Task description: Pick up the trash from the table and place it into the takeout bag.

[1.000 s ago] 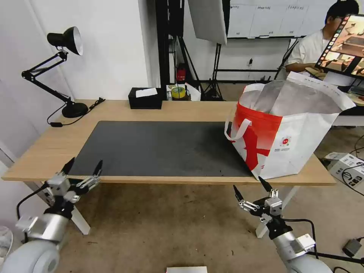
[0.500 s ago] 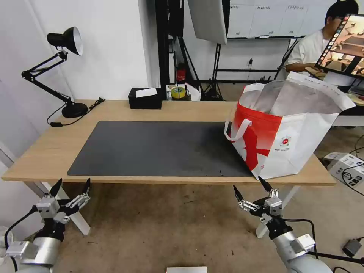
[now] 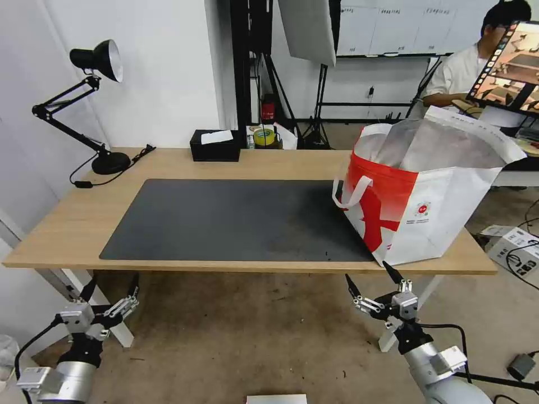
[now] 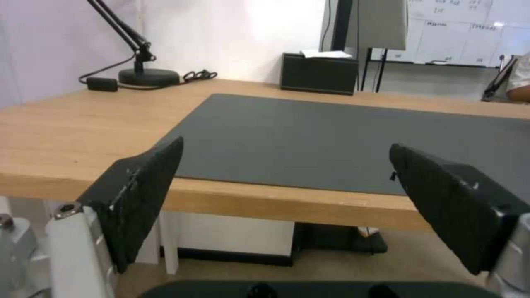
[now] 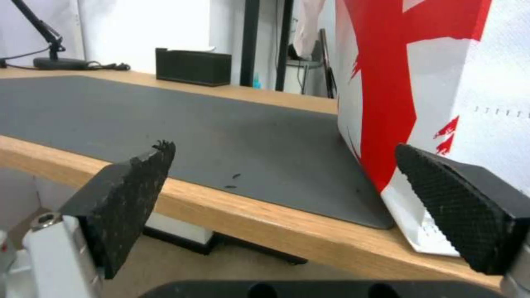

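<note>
Grey mat (image 3: pixel 236 219) and light wood are what I see on the table (image 3: pixel 73 219); no bowl, tray, tissue or small bag lies on it, so I judge the trash is in the takeout bag (image 3: pixel 426 196) or out of my sight. That bag stands upright on the table's right end, mouth open. My left gripper (image 3: pixel 109 287) hangs below the table's near edge at the left corner, fingers spread and holding nothing. My right gripper (image 3: pixel 373 278) sits low beneath the bag's near corner, likewise spread and bare. If anything were left to drop in, the right arm is nearer the bag.
</note>
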